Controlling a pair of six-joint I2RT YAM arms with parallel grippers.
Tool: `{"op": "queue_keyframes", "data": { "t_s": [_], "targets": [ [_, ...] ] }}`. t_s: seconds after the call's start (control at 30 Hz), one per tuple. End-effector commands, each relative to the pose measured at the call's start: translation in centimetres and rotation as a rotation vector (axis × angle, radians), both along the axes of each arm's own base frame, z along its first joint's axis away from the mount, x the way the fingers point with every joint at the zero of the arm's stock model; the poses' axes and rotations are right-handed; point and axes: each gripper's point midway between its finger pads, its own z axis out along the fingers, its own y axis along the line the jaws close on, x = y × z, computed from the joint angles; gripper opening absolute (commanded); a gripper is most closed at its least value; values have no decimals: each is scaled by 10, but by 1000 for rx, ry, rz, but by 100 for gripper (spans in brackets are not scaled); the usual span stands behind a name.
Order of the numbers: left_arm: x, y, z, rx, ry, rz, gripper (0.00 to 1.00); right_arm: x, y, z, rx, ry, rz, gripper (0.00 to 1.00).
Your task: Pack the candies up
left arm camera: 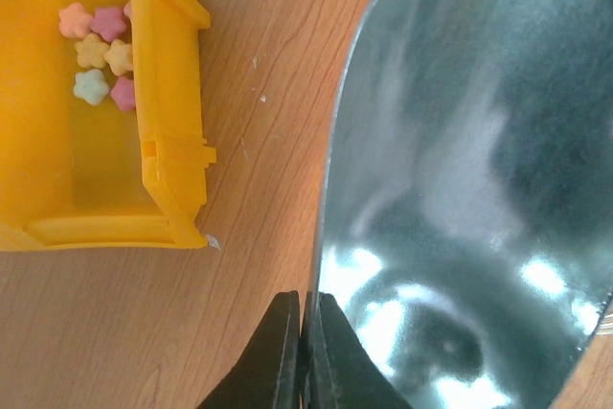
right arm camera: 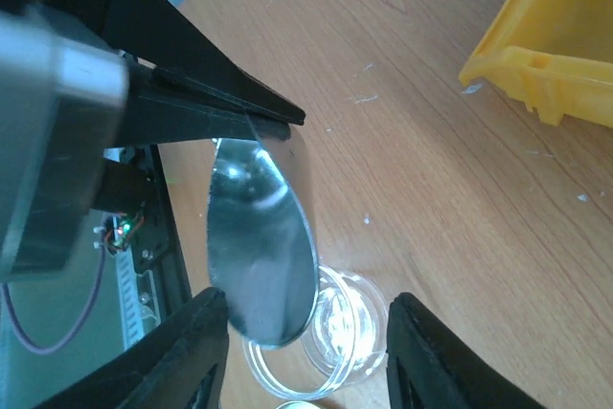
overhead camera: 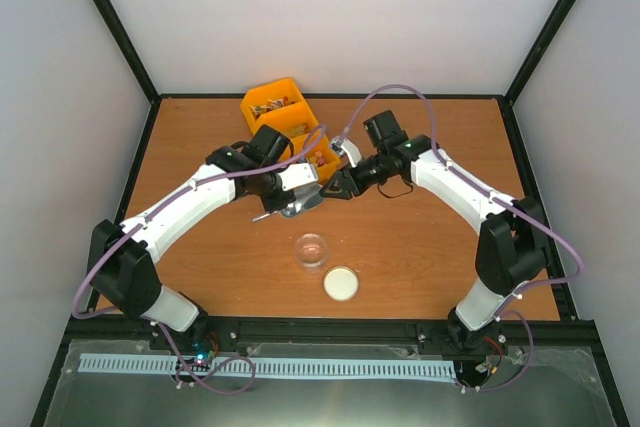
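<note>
The candies (left arm camera: 101,53) are small star-shaped sweets in pink, yellow and pale green, lying in a yellow bin (left arm camera: 168,112); more show in the yellow bins (overhead camera: 262,117) in the top view. My left gripper (overhead camera: 283,190) (left arm camera: 305,352) is shut on the rim of a metal scoop (left arm camera: 469,189) (overhead camera: 297,205) (right arm camera: 261,246), which looks empty. My right gripper (overhead camera: 337,187) (right arm camera: 306,356) is open and empty, facing the scoop. A clear jar (overhead camera: 312,249) (right arm camera: 356,332) stands beyond the scoop, between my right fingertips (right arm camera: 431,352).
A white round lid (overhead camera: 341,283) lies on the wooden table (overhead camera: 420,247) just right of and nearer than the jar. A yellow bin's corner (right arm camera: 560,35) shows at the upper right of the right wrist view. Black frame posts edge the table.
</note>
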Motion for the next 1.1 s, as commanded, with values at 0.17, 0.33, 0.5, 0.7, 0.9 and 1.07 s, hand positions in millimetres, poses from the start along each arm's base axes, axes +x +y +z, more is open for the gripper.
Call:
{"op": "queue_keyframes", "data": {
  "t_s": [0.17, 0.33, 0.5, 0.7, 0.9, 1.07],
  "targets": [
    [4, -15, 33, -36, -72, -40, 1, 1, 15, -17, -2, 69, 7, 31],
    [5, -19, 38, -48, -84, -47, 1, -1, 18, -18, 13, 106, 15, 9],
    [0, -18, 39, -49, -67, -46, 3, -4, 16, -18, 17, 119, 14, 3],
    [8, 1, 83, -277, -93, 21, 83, 1, 0, -14, 64, 142, -23, 3],
    [15, 18, 130, -424, -140, 112, 100, 8, -17, -7, 157, 205, -72, 3],
    [6, 18, 124, -428, -147, 68, 100, 12, -27, -6, 258, 309, -92, 3]
  ]
}}
